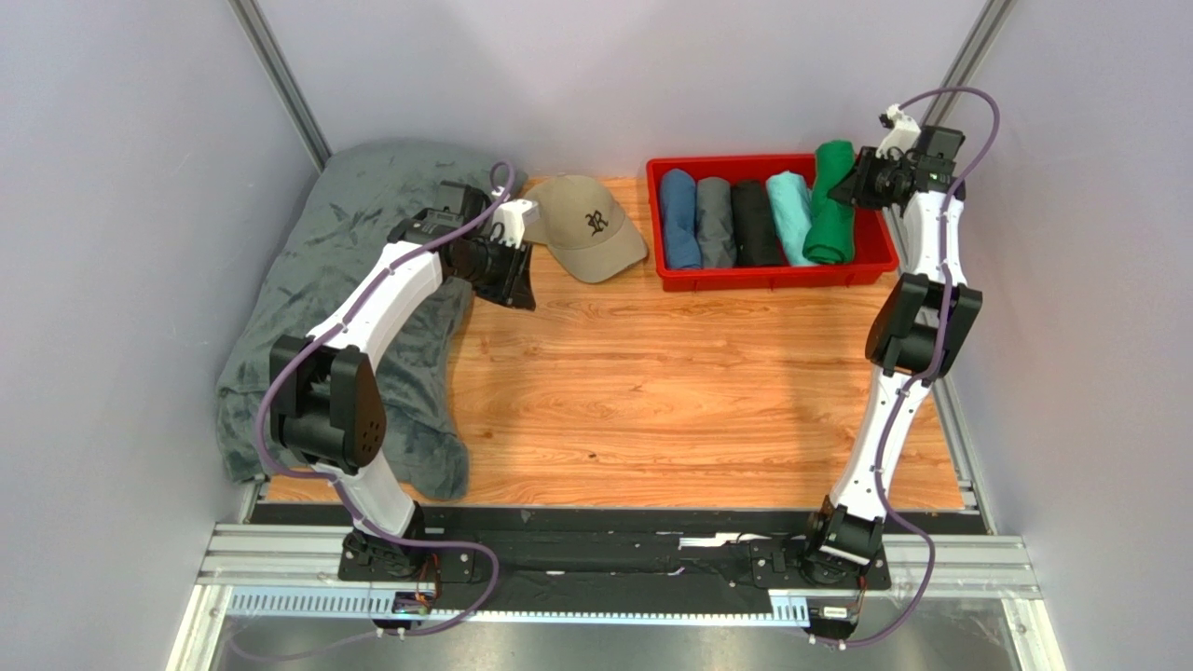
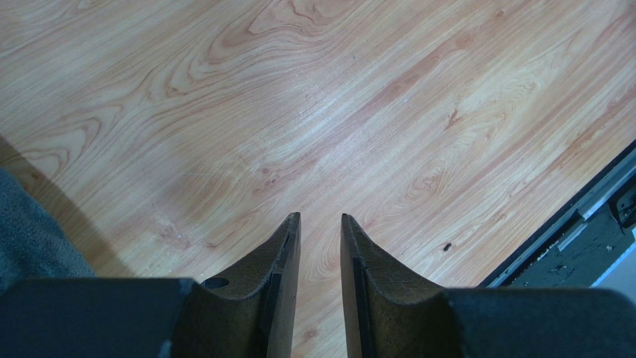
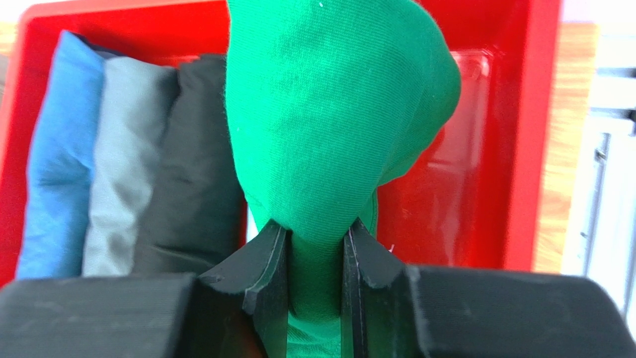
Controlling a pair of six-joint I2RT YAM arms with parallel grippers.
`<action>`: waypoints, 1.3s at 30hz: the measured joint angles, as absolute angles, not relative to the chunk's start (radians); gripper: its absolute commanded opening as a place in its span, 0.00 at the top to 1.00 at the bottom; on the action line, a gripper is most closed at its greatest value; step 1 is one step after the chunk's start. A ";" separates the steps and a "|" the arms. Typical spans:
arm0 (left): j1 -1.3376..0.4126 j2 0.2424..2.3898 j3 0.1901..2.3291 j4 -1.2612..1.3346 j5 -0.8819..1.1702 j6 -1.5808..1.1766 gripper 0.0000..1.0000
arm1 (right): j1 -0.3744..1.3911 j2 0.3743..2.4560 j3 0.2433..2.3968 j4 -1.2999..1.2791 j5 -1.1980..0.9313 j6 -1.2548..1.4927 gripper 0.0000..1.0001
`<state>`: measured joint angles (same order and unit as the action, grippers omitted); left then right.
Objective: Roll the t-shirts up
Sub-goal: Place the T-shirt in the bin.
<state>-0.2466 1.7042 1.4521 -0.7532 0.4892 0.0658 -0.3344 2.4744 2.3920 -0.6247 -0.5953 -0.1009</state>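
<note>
Right gripper (image 3: 316, 227) pinches the rolled bright-green cotton t-shirt (image 3: 336, 112) over the far-right red plastic tray (image 3: 534, 134); left gripper (image 2: 321, 218), narrowly parted and empty, hangs above the wooden table (image 2: 373, 112).

The one mark that can be read stands on the tan baseball cap (image 1: 588, 224), which lies on the wooden table (image 1: 672, 378) beside the red tray (image 1: 775, 280). On its front panel sits a dark stitched emblem (image 1: 600, 220). It looks like an ornate capital R.
</note>
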 measured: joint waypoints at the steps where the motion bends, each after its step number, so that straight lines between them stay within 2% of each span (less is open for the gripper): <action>1: -0.247 1.706 1.452 -0.753 0.489 0.066 0.67 | -0.336 2.474 2.394 -0.633 -0.591 -0.108 1.00; 23: -0.247 1.739 1.452 -0.750 0.493 0.065 0.67 | -0.349 2.482 2.423 -0.710 -0.472 -0.229 1.00; 39: -0.247 1.740 1.452 -0.748 0.507 0.065 0.67 | -0.271 2.559 2.445 -0.705 -0.310 -0.324 1.00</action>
<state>-0.2466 1.7401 1.4521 -0.7483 0.5072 0.0650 -0.2710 2.5591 2.4454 -0.7048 -0.3099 -0.3244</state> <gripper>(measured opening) 0.327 0.246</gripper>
